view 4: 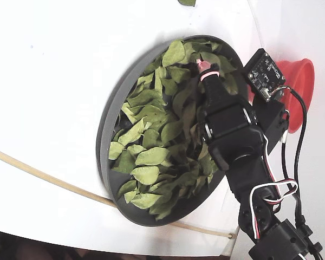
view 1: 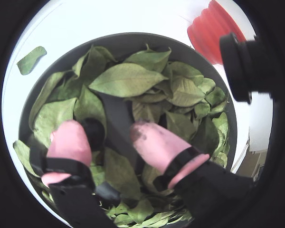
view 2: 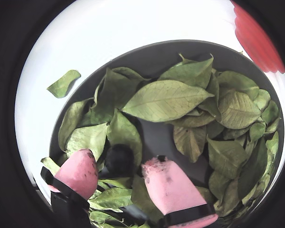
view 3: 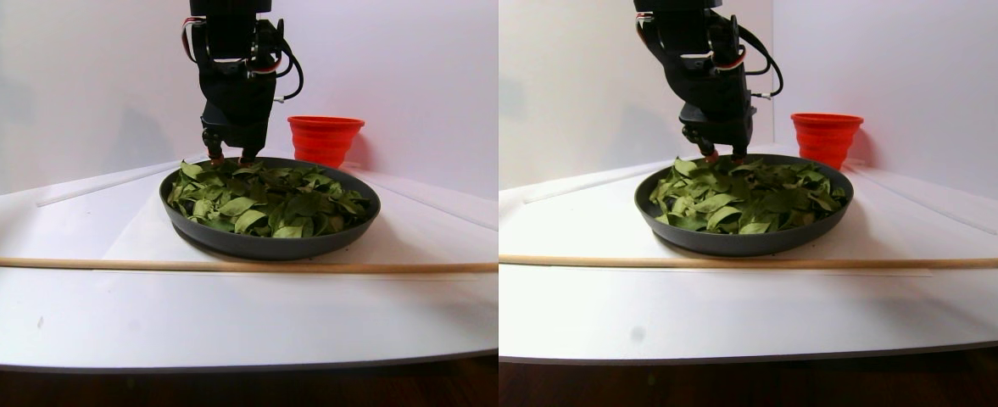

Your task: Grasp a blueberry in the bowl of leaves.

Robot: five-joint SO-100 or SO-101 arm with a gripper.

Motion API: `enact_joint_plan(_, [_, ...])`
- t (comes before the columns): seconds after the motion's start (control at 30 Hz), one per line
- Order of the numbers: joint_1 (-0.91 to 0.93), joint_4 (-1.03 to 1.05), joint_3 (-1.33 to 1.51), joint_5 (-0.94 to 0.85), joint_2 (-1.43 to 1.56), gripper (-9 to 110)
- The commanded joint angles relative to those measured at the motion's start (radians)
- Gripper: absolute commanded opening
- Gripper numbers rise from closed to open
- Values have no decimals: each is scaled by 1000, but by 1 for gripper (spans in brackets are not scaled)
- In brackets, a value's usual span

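Observation:
The dark-grey bowl (view 1: 133, 38) is full of green leaves (view 1: 128, 78). A dark round blueberry (view 1: 92, 133) lies among them. It also shows in the other wrist view (view 2: 119, 157). My gripper (view 1: 107, 130) is open and low over the leaves, with its pink fingertips (view 1: 69, 137) on either side of the blueberry. The berry sits closer to the left finger and nothing is gripped. The stereo pair view shows the gripper (view 3: 229, 157) at the bowl's (view 3: 270, 246) far left rim. The fixed view shows it (view 4: 203, 67) over the leaves (view 4: 146, 157).
A red cup (view 3: 325, 136) stands just behind the bowl, and appears at upper right in a wrist view (view 1: 211, 28). One stray leaf (view 1: 31, 59) lies on the white table outside the bowl. A thin wooden stick (view 3: 210, 264) lies across the table in front of the bowl.

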Motion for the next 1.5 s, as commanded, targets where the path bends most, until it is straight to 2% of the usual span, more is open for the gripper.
enact_joint_plan(0.0, [-11, -21, -69, 14, 20, 19])
enact_joint_plan(1.47, [-3, -38, -135, -15, -112, 17])
